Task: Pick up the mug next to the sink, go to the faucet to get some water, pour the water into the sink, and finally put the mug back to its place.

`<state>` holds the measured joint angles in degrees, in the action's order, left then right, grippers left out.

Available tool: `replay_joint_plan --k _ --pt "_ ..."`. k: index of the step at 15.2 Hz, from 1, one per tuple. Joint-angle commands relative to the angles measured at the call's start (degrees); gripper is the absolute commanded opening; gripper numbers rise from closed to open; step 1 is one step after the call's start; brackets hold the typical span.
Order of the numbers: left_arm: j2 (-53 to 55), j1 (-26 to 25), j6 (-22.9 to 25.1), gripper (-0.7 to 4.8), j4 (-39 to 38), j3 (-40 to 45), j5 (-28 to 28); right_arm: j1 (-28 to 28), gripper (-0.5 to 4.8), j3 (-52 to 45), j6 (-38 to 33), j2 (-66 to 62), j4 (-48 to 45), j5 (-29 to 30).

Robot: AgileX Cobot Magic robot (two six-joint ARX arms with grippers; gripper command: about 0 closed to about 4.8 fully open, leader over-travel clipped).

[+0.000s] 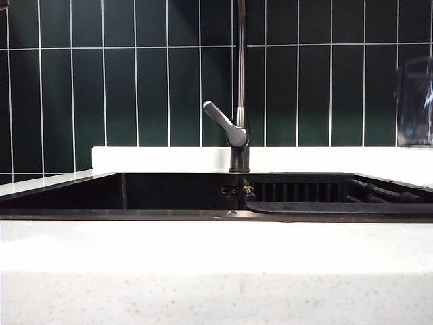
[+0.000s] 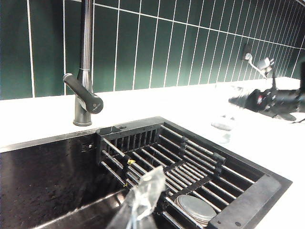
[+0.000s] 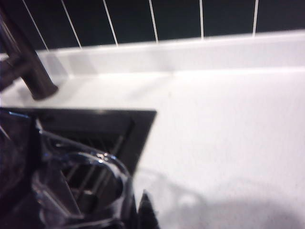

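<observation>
Evidently the right gripper [image 3: 136, 217] is clamped on the clear faceted glass mug [image 3: 81, 191], carrying it beside the black rectangular sink [image 2: 248, 202] — next it must go down on the white counter. Left gripper [image 2: 143, 200] — closed, empty, hanging over the basin.

Black ribbed sink [image 1: 169, 193], grey faucet [image 1: 238, 128], dark green tiles [image 1: 135, 88], clear mug [image 3: 83, 191]
</observation>
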<state>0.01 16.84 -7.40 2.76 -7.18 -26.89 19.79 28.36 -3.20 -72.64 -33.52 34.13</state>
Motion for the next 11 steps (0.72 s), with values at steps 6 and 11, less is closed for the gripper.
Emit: replay_joint_plan --k 6,11 --pt "0.0 0.0 -0.4 -0.06 0.7 -0.1 -1.0 2.0 -0.06 0.4 2.0 -8.9 -8.9 0.4" --pt "0.0 0.0 -0.4 -0.06 0.7 -0.1 -1.5 4.7 -0.06 0.9 1.5 -10.7 -11.3 1.6"
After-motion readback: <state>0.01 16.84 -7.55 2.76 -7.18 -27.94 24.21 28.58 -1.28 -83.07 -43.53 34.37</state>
